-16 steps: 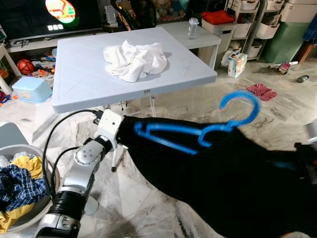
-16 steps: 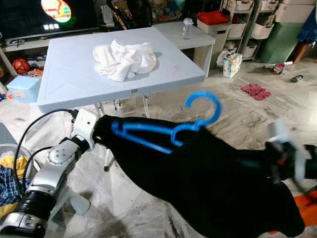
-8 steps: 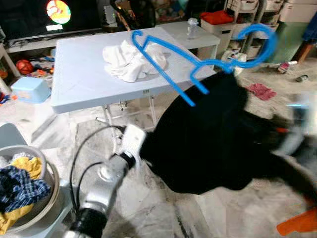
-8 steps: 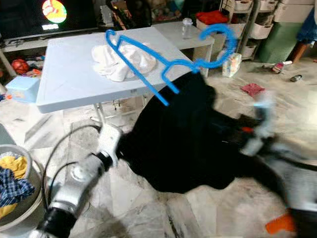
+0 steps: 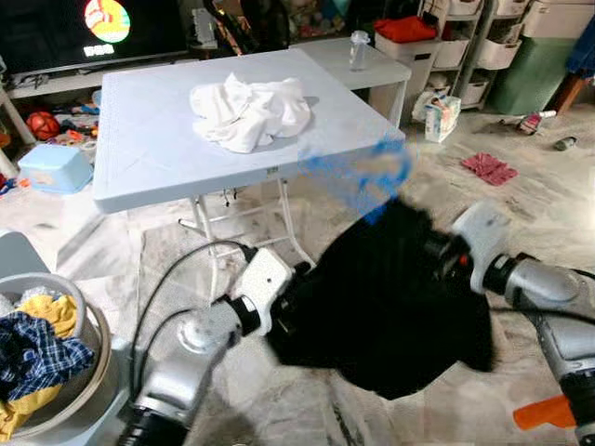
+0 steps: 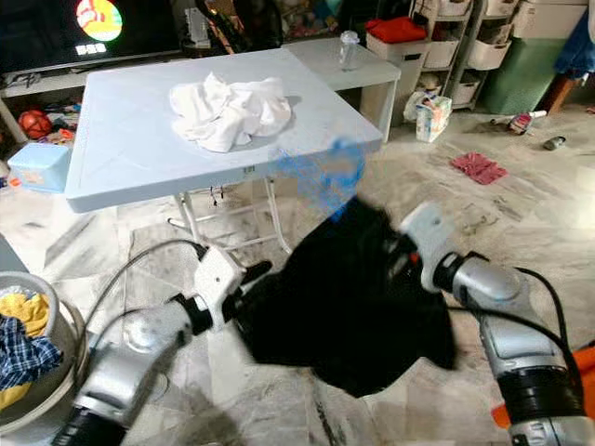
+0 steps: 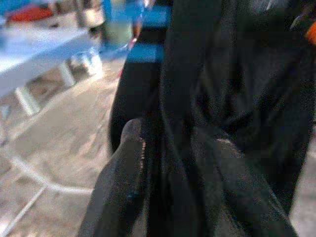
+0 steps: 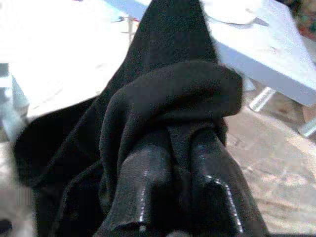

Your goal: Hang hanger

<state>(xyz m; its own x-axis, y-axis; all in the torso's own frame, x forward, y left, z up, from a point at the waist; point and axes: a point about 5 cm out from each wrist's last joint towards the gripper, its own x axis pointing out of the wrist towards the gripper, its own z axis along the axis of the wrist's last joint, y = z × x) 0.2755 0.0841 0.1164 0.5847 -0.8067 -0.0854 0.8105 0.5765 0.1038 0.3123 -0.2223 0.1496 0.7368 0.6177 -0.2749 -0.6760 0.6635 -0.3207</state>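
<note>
A black garment (image 5: 381, 302) hangs bunched between my two arms, low over the floor in front of the table. The blue hanger (image 5: 358, 175) sticks out of its top as a motion-blurred smear near the table's front corner. My left gripper (image 5: 286, 302) holds the garment's left edge, and in the left wrist view black cloth fills the gap between its fingers (image 7: 123, 187). My right gripper (image 8: 177, 163) is shut on a fold of the same cloth; its fingers (image 8: 143, 192) pinch it close together. In the eye views the right wrist (image 5: 479, 243) sits at the garment's upper right.
A light blue folding table (image 5: 149, 158) carries a crumpled white cloth (image 5: 249, 110). A laundry basket (image 5: 88, 372) with clothes stands at my left. A red rag (image 5: 490, 168) lies on the marble floor; storage shelves (image 5: 465, 37) stand at the back right, an orange object (image 5: 553, 411) at the lower right.
The hanger has swung down from above the table to the table's front corner and is blurred. The garment has dropped lower, and my right wrist now shows sharply at its upper right.
</note>
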